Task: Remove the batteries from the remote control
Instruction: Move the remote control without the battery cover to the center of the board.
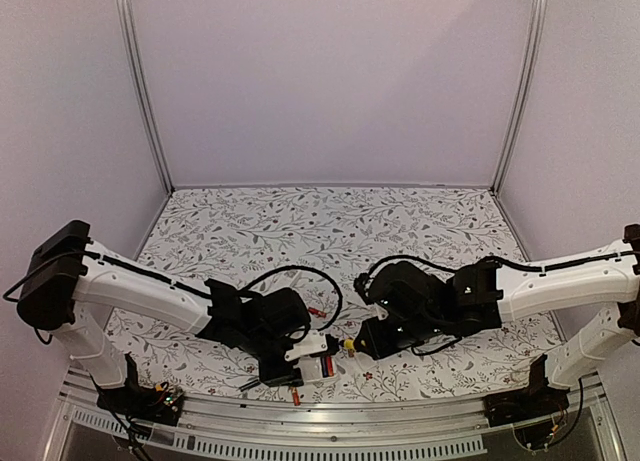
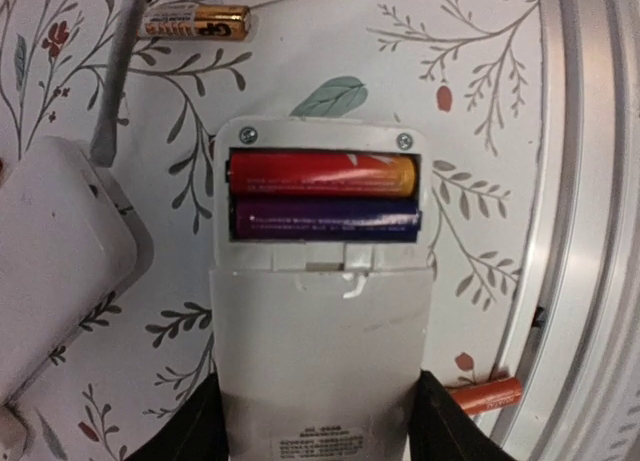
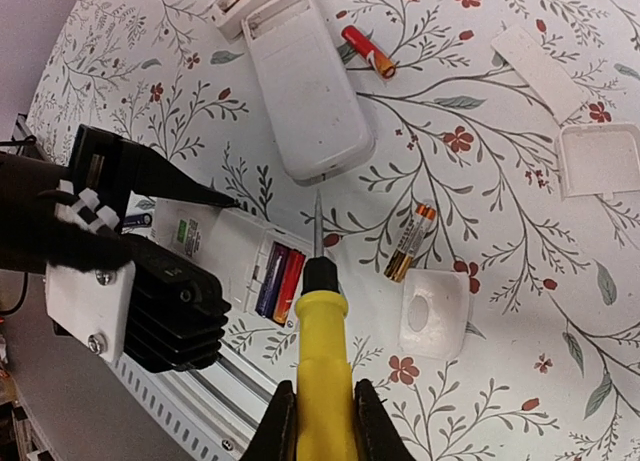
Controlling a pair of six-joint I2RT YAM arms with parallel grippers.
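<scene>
On the flowery table (image 1: 400, 221) the left gripper (image 2: 315, 401) is closed part way, with a finger pressed on each side of the white remote (image 2: 315, 331), so it has hold of it. The remote sticks out in front of those fingers with its back facing up. The lid is off and the little box for the batteries is open. I think the job is at the step where the batteries get pushed out, and none have come out of this remote yet. The right gripper (image 3: 325, 421) is squeezed tight on the yellow handle of a screwdriver (image 3: 322, 351), which points away from it. Its thin tip is out past the open box and a bit to one side, near the end of a second remote (image 3: 305, 91), and it is not touching a battery. For the next move I think the tip has to come back toward its own gripper and dip under the end of one battery to flick it up, while the left gripper keeps the remote from sliding. The red battery (image 2: 320, 174) lies across the far end of the remote, ahead of the left fingers. The purple battery (image 2: 325, 224) lies right beside it, on the side closer to those fingers. A loose gold battery (image 2: 195, 21) lies on the table farther out.
</scene>
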